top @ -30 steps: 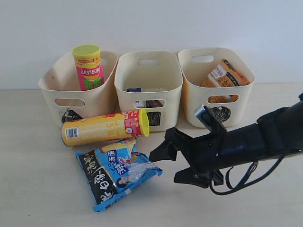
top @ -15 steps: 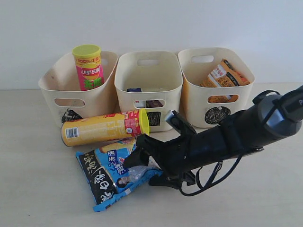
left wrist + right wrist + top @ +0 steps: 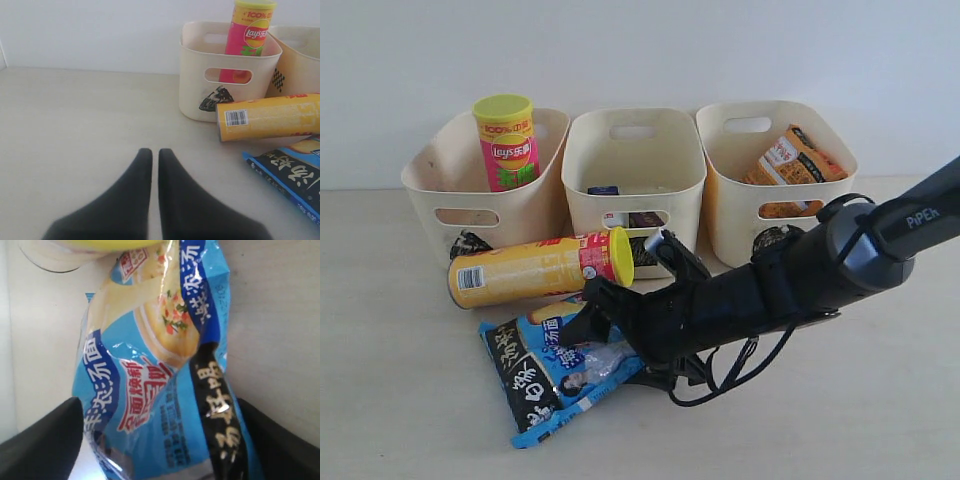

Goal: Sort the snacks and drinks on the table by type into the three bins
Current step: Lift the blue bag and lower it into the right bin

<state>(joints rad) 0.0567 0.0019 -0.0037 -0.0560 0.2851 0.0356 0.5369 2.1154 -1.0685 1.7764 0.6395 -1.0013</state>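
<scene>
My right gripper [image 3: 605,345] has reached across to the blue-black-white bag [image 3: 550,380], which lies flat on the table [image 3: 410,400]. In the right wrist view the gripper [image 3: 157,407] is open, a finger on each side of the bag [image 3: 160,360]. The yellow tube [image 3: 530,270] lies on its side in front of the left bin [image 3: 435,175]. Upright inside that bin is the pink-green tube [image 3: 508,145]. The orange-brown bag [image 3: 792,160] leans in the right bin [image 3: 725,205]. Two small cartons [image 3: 605,190] are partly visible in the middle bin [image 3: 635,160]. My left gripper [image 3: 155,152] is shut and empty over bare table.
The three bins stand in a row against the white back wall [image 3: 640,50]. In the left wrist view the yellow tube [image 3: 270,117] and the blue bag [image 3: 295,175] lie beside the left bin [image 3: 200,85]. Bare table [image 3: 75,125] stretches ahead of the left gripper.
My right arm has swung left and lower, bringing its open fingers around the blue bag. The bag has shifted slightly to the left.
</scene>
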